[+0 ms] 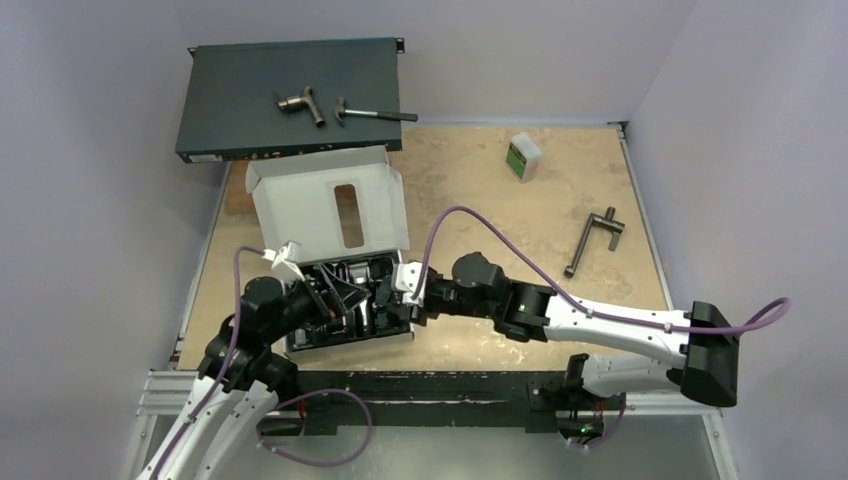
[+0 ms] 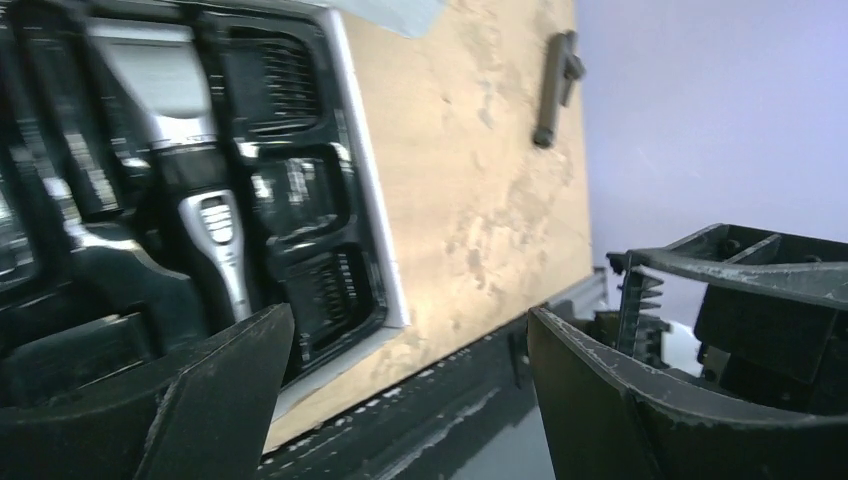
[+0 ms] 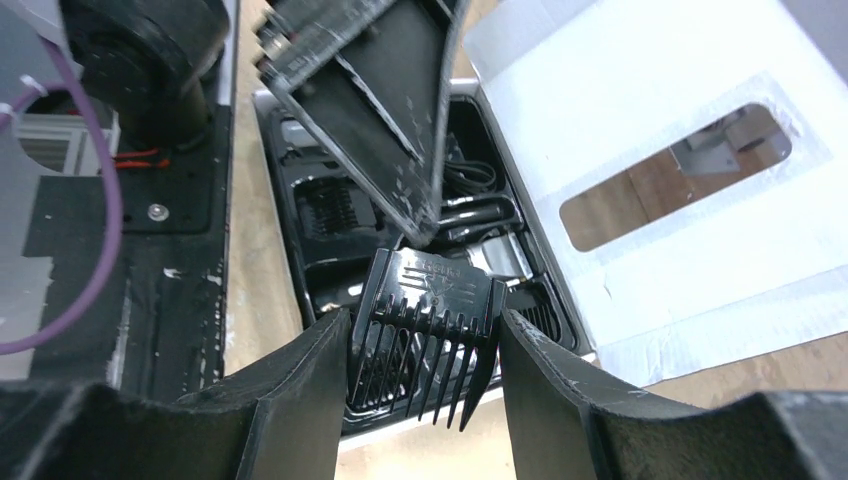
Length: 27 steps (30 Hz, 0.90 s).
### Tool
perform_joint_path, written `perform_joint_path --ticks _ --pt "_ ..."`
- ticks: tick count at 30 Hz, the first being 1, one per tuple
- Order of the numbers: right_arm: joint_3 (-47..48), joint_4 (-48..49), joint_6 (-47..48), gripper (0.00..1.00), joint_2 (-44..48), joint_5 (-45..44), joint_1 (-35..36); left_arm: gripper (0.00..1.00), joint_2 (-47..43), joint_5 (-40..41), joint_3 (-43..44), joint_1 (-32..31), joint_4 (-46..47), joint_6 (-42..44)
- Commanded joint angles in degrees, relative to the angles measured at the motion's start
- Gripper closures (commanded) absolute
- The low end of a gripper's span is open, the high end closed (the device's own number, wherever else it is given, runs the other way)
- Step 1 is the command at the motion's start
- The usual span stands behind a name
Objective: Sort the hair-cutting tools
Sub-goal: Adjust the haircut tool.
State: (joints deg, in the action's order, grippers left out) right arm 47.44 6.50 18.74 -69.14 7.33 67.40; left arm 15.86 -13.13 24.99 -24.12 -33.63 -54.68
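Down at the bottom middle of the right wrist view, right gripper [image 3: 423, 345] was clamped on one comb attachment [image 3: 435, 285] above the tray [image 3: 297, 260], left gripper [image 2: 408, 330] sat with fingers [image 2: 230, 400] spread, clipper [image 2: 215, 230] was already slotted in, so I'd say sorting was maybe halfway.

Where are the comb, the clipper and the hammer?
comb [image 3: 430, 320]: right wrist view, on its back above the teeth.
clipper [image 2: 216, 226]: left wrist view, on its silver switch panel.
hammer [image 1: 378, 115]: top external view, on its handle.
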Motion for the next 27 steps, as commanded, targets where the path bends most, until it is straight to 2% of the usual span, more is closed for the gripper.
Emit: perform_joint_path --ticks 1,9,13,19,27 --pt "-1.54 1.72 0.56 0.77 3.18 1.47 1.95 0.14 1.7 -11.7 -2.0 0.21 16.88 -3.82" --pt "-2.1 -0.09 2.84 0.78 5.08 0.19 3.0 0.16 2.63 -15.29 -4.81 0.21 28.57 -8.78" --pt "-2.85 0.21 3.29 0.79 5.74 -0.22 3.0 0.22 3.22 -17.71 -6.36 0.21 34.87 -10.93" --pt "-3.91 0.83 3.51 0.8 6.15 -1.18 3.0 0.27 3.13 -19.14 -7.3 0.22 35.35 -11.16" --pt "-3.76 0.98 3.94 0.82 6.14 -1.42 3.0 0.49 5.86 -23.08 -6.82 0.26 35.08 -9.47"
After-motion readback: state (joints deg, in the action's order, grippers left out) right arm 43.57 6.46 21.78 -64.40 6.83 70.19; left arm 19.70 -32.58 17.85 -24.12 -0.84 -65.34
